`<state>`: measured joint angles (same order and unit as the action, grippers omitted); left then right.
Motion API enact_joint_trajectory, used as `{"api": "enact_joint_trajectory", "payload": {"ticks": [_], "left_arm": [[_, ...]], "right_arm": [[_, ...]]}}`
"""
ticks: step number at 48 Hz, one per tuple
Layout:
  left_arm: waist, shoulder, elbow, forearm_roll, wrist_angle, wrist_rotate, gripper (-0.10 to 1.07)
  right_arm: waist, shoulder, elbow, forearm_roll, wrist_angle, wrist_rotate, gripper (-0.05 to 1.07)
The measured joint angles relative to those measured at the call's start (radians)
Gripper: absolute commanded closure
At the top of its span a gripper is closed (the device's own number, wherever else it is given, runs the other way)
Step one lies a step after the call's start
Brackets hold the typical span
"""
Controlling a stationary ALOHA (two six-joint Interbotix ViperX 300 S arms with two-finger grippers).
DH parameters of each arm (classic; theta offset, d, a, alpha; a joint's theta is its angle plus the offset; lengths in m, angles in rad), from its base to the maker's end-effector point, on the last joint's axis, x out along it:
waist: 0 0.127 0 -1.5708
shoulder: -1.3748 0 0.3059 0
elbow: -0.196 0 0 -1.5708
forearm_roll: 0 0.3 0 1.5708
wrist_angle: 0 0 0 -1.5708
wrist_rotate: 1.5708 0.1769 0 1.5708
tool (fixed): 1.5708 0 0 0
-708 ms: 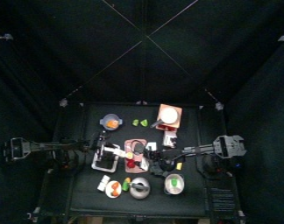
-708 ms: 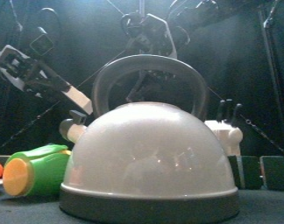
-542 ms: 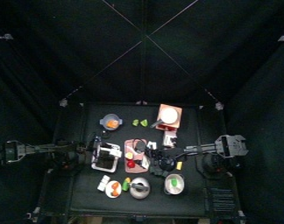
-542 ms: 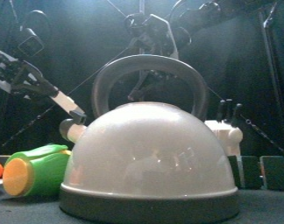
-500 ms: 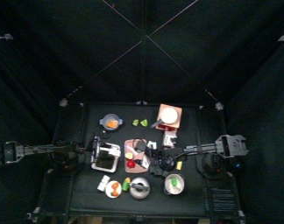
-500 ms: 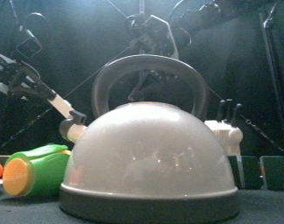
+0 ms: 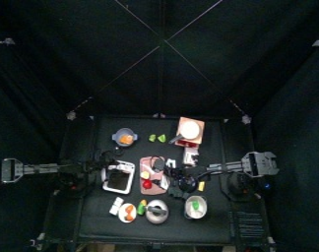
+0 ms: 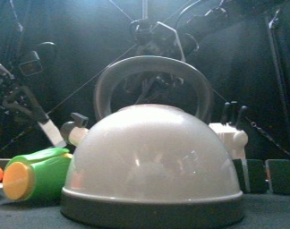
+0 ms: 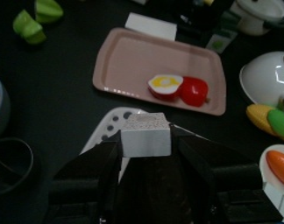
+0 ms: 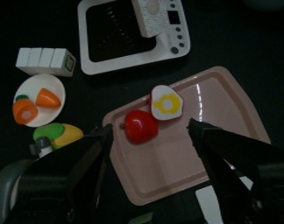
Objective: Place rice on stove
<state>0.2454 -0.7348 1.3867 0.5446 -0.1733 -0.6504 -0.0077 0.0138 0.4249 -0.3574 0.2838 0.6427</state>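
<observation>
Left gripper point(image 9: 145, 156) pinches the rice point(image 9: 145, 138) (a white block) between its jaws, held above the stove just beside the pink tray point(image 9: 132, 61), which carries an egg point(image 9: 166, 83) and a tomato point(image 9: 194, 90). Stove point(image 10: 135, 32) lies next to the tray, just below the rice. Right gripper point(image 10: 148, 140) hangs spread and empty over the tray. Grasp and carry done; set-down on the stove remains.
</observation>
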Motion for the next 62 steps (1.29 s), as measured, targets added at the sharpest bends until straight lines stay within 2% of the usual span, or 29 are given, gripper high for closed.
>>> {"api": "enact_joint_trajectory", "payload": {"ticks": [8, 16, 30, 62], "left_arm": [[-0.114, -0.003, 0.0, -0.075, 0.078, 0.002, 0.37], [-0.169, -0.005, 0.002, -0.127, 0.106, 0.005, 0.37], [-0.176, -0.005, 0.002, -0.149, 0.132, 0.002, 0.33], [-0.175, -0.005, 0.002, -0.15, 0.14, 0.0, 0.07]], "right_arm": [[0.0, 0.0, 0.015, -0.006, -0.003, -0.006, 0.04], [-0.002, 0.0, 0.021, -0.02, -0.005, -0.006, 0.04], [-0.002, 0.0, 0.021, -0.021, -0.008, -0.003, 0.04], [-0.003, 0.0, 0.021, -0.021, -0.009, -0.003, 0.04]]}}
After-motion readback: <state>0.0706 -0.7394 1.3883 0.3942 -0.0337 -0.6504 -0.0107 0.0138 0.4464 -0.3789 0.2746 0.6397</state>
